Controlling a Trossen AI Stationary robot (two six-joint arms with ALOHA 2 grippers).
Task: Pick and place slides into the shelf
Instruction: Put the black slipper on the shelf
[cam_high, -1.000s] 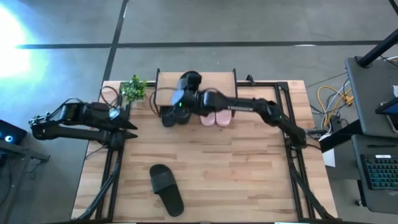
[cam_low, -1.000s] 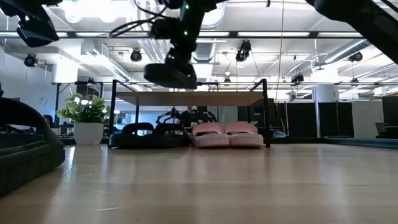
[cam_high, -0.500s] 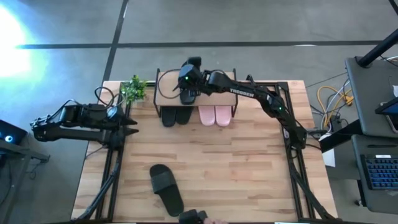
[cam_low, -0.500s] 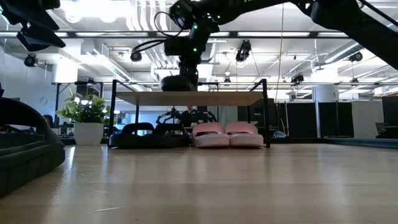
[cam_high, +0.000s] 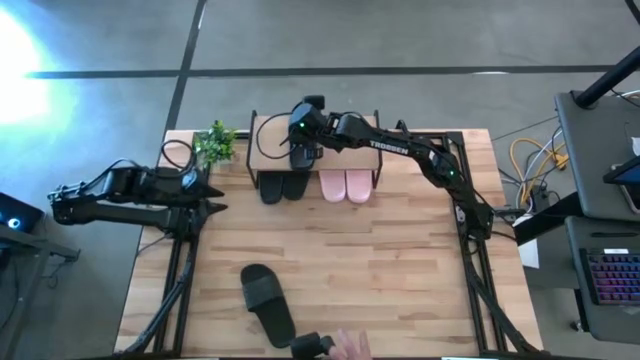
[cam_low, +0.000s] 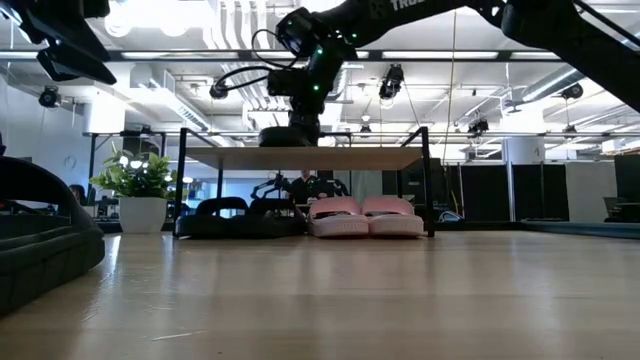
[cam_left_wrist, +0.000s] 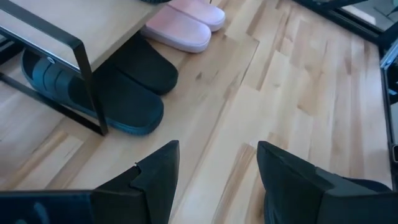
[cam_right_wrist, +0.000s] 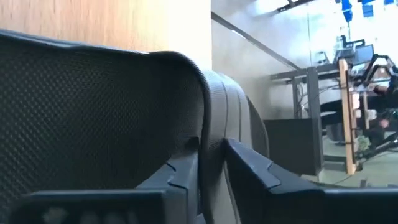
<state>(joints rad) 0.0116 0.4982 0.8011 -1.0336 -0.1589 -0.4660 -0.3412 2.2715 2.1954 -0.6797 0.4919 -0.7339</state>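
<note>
two arms show in the high view. the right gripper (cam_high: 303, 138) reaches over the shelf (cam_high: 268, 140) at the far edge of the table (cam_high: 400, 260), above a black slide (cam_high: 304, 152) that lies on the shelf's wooden top board. under the shelf a black pair (cam_high: 282, 186) sits to the left of a pink pair (cam_high: 348, 185), heels poking out toward the front. another black slide (cam_high: 268, 305) lies alone near the front edge of the table, well apart from the shelf. a person's hand (cam_high: 347, 346) shows at the front edge, beside a dark object (cam_high: 313, 345). the left gripper (cam_high: 210, 201) hangs at the left side of the table, fingers spread and holding nothing. a small potted plant (cam_high: 215, 142) stands just left of the shelf.

low view: the right gripper (cam_low: 291, 125) comes down onto the shelf's top board (cam_low: 300, 158), with the black slide (cam_low: 288, 136) resting on the board beneath it. the black pair (cam_low: 240, 217) and the pink pair (cam_low: 365, 217) sit side by side below the board. the plant (cam_low: 137, 190) stands to the left.

left wrist view: the left gripper (cam_left_wrist: 214, 180) has its two fingers wide apart over bare table, with the black pair (cam_left_wrist: 118, 87) and the pink pair (cam_left_wrist: 186, 22) ahead under the shelf.

right wrist view: the right gripper (cam_right_wrist: 211, 165) has its fingers set narrowly either side of the thin edge of the black slide's strap (cam_right_wrist: 214, 93); whether they press it or have let go, i cannot tell.
</note>
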